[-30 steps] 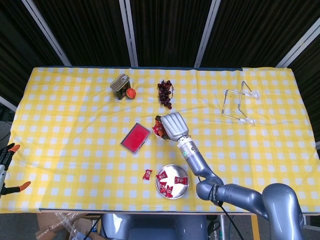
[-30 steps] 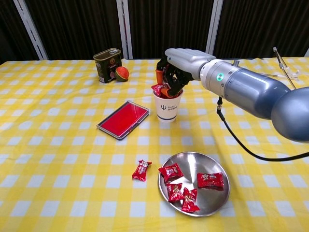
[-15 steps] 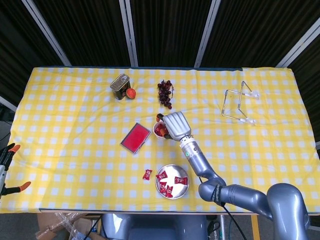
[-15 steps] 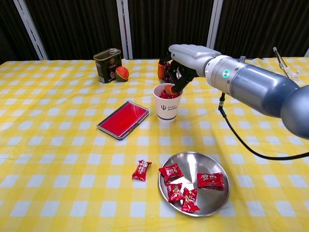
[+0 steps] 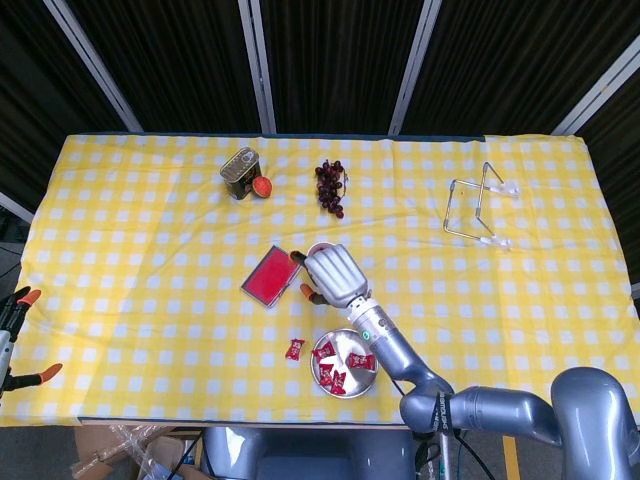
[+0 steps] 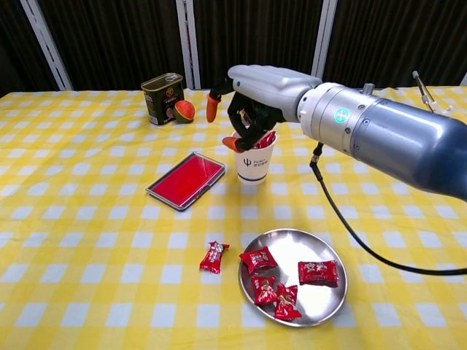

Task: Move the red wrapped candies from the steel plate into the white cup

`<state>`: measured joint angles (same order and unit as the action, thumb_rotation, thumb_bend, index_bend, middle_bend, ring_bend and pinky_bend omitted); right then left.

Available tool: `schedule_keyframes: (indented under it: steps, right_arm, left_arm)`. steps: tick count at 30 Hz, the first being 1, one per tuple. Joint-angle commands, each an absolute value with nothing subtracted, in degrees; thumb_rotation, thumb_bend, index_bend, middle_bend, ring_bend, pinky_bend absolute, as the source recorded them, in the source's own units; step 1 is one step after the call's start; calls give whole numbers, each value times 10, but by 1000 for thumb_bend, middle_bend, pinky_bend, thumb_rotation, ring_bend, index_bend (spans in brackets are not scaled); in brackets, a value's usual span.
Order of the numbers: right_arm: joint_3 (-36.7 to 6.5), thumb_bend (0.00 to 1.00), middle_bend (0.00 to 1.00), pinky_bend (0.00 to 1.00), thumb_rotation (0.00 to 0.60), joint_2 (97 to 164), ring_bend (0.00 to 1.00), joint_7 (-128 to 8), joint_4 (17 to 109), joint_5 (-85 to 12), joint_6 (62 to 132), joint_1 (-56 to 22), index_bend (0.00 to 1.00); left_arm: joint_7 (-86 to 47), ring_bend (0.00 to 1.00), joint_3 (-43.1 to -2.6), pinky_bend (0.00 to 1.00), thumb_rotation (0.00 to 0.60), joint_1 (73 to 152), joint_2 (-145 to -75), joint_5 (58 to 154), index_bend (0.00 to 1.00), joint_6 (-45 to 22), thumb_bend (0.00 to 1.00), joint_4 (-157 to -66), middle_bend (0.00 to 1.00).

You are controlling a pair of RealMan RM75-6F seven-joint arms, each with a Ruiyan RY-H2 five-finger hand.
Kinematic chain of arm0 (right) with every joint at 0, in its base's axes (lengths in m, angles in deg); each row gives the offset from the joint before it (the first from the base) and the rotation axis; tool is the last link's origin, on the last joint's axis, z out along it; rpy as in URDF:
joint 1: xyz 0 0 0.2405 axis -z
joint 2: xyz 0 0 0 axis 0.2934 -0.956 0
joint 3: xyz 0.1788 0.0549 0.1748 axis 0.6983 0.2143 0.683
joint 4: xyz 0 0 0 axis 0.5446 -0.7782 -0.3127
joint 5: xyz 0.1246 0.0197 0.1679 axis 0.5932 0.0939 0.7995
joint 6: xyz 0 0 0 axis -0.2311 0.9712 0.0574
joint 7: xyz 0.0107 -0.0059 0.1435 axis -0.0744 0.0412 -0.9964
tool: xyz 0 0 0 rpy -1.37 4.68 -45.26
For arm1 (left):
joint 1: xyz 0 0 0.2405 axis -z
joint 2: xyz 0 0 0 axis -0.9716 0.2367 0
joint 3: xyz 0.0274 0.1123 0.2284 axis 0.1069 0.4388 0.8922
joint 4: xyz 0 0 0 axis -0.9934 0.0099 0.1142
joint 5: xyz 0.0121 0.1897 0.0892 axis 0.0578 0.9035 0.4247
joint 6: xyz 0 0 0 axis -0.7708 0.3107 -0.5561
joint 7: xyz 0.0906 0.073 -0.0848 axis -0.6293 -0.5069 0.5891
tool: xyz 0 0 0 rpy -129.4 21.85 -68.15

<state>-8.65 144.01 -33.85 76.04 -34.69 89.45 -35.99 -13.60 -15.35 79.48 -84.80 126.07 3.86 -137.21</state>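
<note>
The white cup (image 6: 254,165) stands mid-table with red candy (image 6: 266,138) showing at its rim. My right hand (image 6: 252,95) hovers over the cup's left side with its fingers apart and nothing in them. In the head view the same hand (image 5: 332,275) covers most of the cup (image 5: 318,247). Nearer the front, the steel plate (image 6: 292,250) holds several red wrapped candies (image 6: 259,258). One more candy (image 6: 214,257) lies on the cloth just left of the plate. My left hand shows at the left edge of the head view.
A flat red tin (image 6: 186,180) lies left of the cup. A green can (image 6: 162,98) and a small orange fruit (image 6: 184,111) stand at the back left. Dark grapes (image 5: 330,186) lie behind the cup. A wire rack (image 5: 478,208) stands at the right.
My right hand was over the cup, let a candy go into it, then moved left and toward the table's front edge with its fingers spread.
</note>
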Motion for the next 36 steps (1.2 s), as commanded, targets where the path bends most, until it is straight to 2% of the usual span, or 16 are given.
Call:
schedule_keyframes:
  steps: [1,22,36]
  right_arm:
    - [-107,445,691,914,600,1434,802,-284,810,-317,894,-363,371]
    - [-163,446,691,914,600,1492,801,-176,828,-225,904,-383,370]
    - [-184,445,691,914,600,1504,802,-216,830,-253,905,-364,391]
  left_arm:
    - [-136,0,-154,0,600,795,-848,1261,0,39,25,-1372,0]
    - [-124,0,-153,0,600,796,-845,1264,0,36,25,-1368,0]
    - [-125,0,-153,0,600,795,-846,1264,0,37,25,-1368,0]
